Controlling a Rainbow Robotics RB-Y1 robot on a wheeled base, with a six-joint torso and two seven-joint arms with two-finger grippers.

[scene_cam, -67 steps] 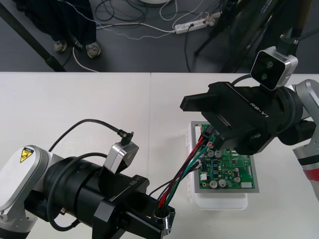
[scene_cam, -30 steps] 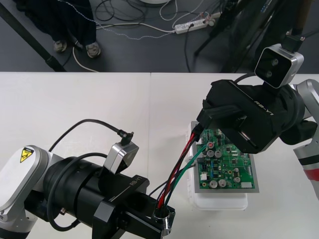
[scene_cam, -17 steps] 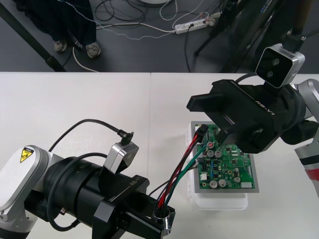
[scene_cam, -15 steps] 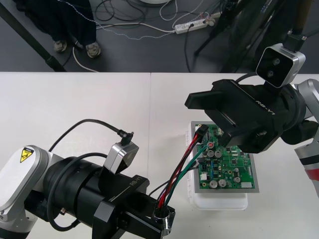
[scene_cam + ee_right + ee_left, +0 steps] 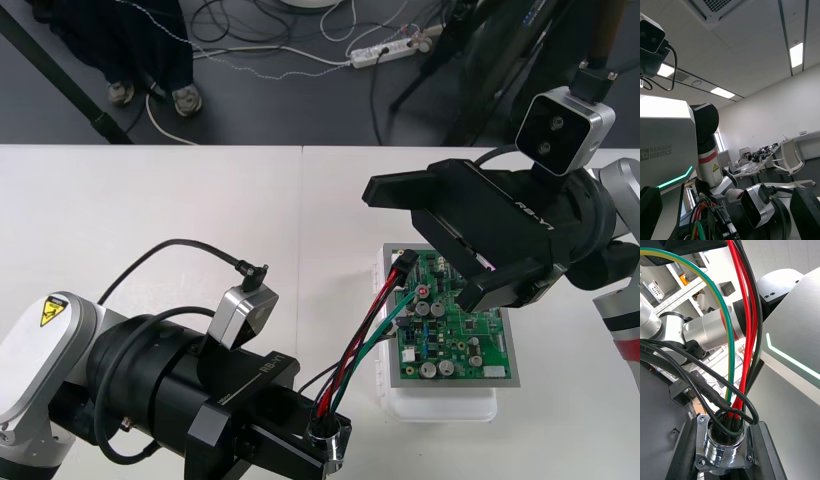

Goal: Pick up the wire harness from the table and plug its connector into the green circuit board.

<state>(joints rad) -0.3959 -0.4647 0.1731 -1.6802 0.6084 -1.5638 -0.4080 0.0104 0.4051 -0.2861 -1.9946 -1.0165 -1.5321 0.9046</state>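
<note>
Gripping the wire harness by its round metal socket with the left jaws, closed on the flange at the near edge of the surface, the left arm coming in from the near left corner. Showing, in the left wrist view, the socket sitting between the two black fingers, its flange touching both. Slanting up from the socket, the wires, red, black and green, crossing towards the green circuit board. Ending in the small black plug at the board's far left corner, right at its edge; not telling from here whether seated in the board. Lying on its white base, the board, right of the surface's middle. Hovering above the board's far half with the right jaws spread wide and gripping nothing, one finger reaching out past the board's far left corner, the other hanging over the board's middle. Standing far apart in the right wrist view, that arm's own fingers, with the plug and its wires between them, touched by neither.
</note>
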